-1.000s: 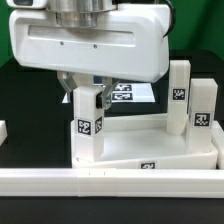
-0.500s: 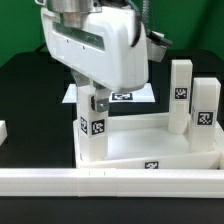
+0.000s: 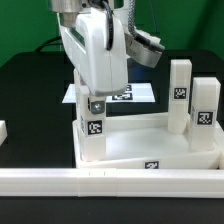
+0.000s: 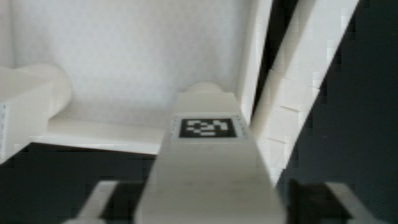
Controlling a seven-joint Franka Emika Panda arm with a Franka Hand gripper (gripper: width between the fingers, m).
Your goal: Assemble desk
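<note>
While the jaws [image 3: 95, 106] straddle the upright leg [image 3: 92, 135] at the tabletop's [image 3: 150, 150] near corner, apparently loosening, I'd lift straight upward so the seated leg isn't tilted.

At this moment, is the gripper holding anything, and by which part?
The gripper straddles the top end of the upright leg at the tabletop's corner. Its fingers still press the leg.
</note>
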